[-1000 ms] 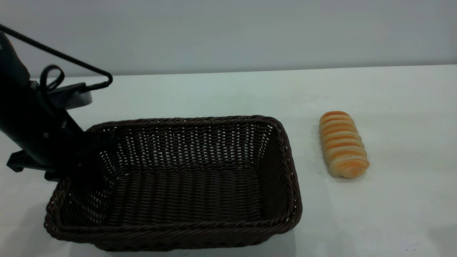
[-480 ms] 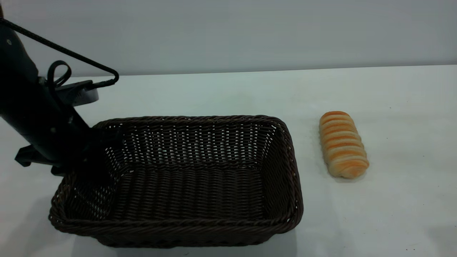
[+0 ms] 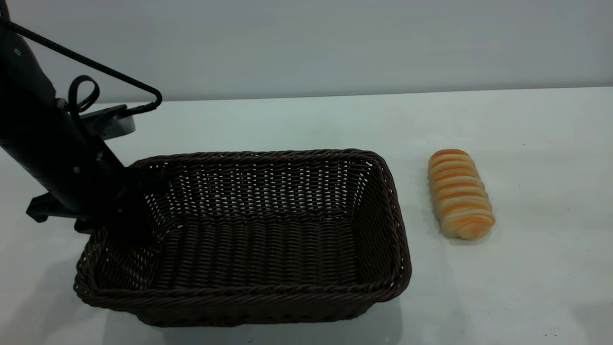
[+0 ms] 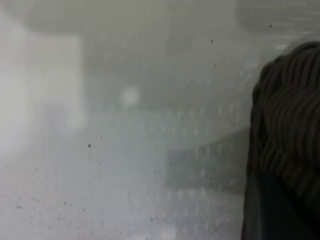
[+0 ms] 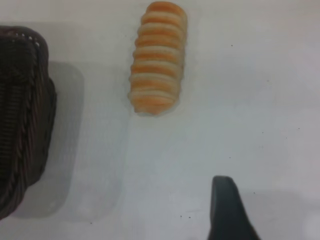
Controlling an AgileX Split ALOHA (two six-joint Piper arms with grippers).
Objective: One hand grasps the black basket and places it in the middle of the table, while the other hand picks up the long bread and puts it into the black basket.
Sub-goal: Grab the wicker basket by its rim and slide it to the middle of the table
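The black basket stands on the white table, left of centre. My left gripper is shut on the rim at the basket's left end; the left wrist view shows that woven rim close up against a dark finger. The long bread lies on the table to the right of the basket, apart from it. In the right wrist view the bread lies ahead of my right gripper, with bare table between them, and a corner of the basket shows beside it.
The left arm with its black cable leans in from the far left. Bare table lies right of and in front of the bread. A plain grey wall runs behind the table's far edge.
My left gripper has moved to the right and slightly up, carrying the basket's left end with it; the basket has shifted right toward the bread. The bread has not moved.
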